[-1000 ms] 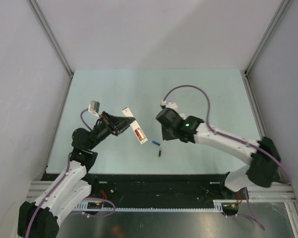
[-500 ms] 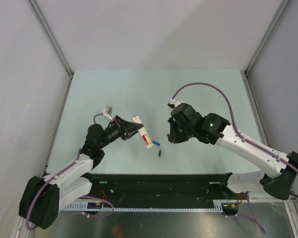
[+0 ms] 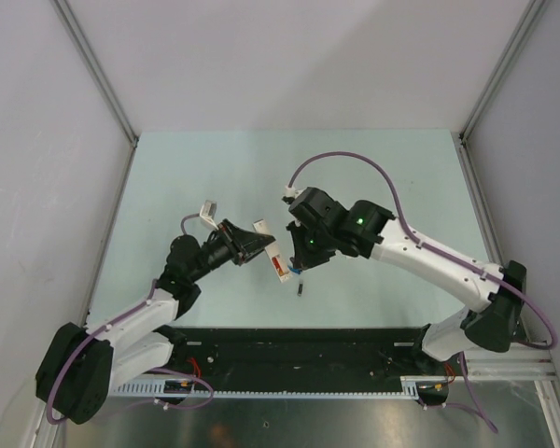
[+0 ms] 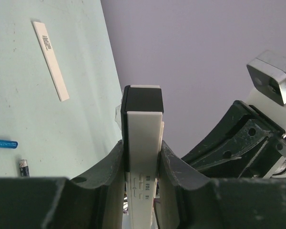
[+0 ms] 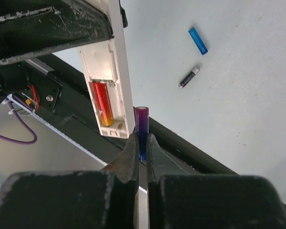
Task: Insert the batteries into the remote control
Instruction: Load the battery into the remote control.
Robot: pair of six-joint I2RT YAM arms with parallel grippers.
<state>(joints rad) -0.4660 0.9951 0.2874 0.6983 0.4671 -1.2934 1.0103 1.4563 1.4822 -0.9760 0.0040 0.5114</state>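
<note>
Grips the remote (image 4: 143, 133) firmly in the left gripper (image 4: 143, 157), raised off the table (image 3: 383, 177) near centre. Shows the red battery (image 5: 104, 102) seated in the open bay, with the slot alongside apparently bare. Pinches a blue battery (image 5: 142, 125) in the closed right gripper (image 5: 142, 142), just beside the remote's edge, not yet inserted. Leaves a second blue battery (image 5: 198, 40) and a black battery (image 5: 188, 77) loose on the table.

Pale green tabletop (image 3: 215, 168) sitting between grey walls (image 3: 289, 56), black rail (image 3: 308, 345) running along its 6 o'clock edge in the top external view, thin white printed strip (image 4: 50, 59) lying at 10 o'clock, left wrist view.
</note>
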